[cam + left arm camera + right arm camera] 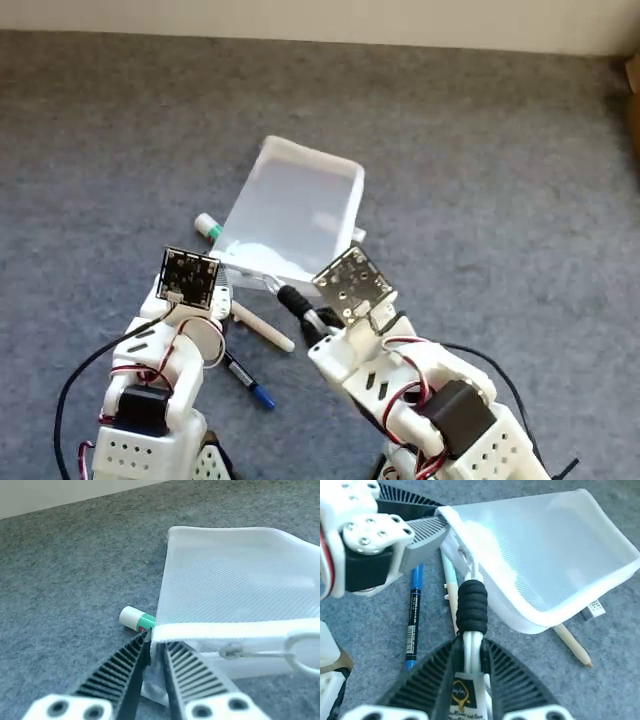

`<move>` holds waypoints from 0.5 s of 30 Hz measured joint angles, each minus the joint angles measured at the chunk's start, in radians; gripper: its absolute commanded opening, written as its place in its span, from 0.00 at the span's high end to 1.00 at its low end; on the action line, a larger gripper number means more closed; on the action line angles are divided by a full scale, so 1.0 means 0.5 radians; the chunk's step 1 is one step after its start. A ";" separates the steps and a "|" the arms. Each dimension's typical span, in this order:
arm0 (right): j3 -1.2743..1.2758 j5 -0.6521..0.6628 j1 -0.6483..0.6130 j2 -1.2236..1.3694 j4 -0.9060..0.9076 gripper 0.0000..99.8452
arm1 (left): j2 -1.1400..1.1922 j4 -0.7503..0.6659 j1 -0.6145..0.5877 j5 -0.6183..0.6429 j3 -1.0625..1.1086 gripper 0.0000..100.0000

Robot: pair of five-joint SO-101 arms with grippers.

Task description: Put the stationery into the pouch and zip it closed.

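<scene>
- None of the stationery shows fully inside the pouch (295, 205) yet (early going, by my reckoning). Lying flat about the middle of the table (500, 150), mouth still mostly zipped and turned toward the arms.
- Pinched at one corner of the mouth's rim by the left gripper (154, 641), closed tight on the fabric, apparently to hold the pouch steady.
- Clamped in the right gripper (471, 644): the zip pull, a white cord loop with a black wrap, joined to the slider at the pouch's mouth.
- Left to do, as judged:
  - Draw that zip pull along to open the pouch.
  - Gather a blue pen (413, 615) toward the near edge of the table, a pencil (572, 647) poking out from under the pouch, and a green-banded tube (136, 618) just beside the pouch's side.
  - Last, draw the zip pull (231, 652) across.
- Hard to make out:

  - Anything already inside or not, given the milky mesh.
  - A second pale stick (451, 587) beside the blue pen (pen or pencil, cannot tell), partly tucked under the pouch.
</scene>
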 measured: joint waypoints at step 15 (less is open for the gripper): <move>-0.245 0.218 0.457 -0.003 0.405 0.99 | 0.000 -0.003 0.000 0.003 0.003 0.99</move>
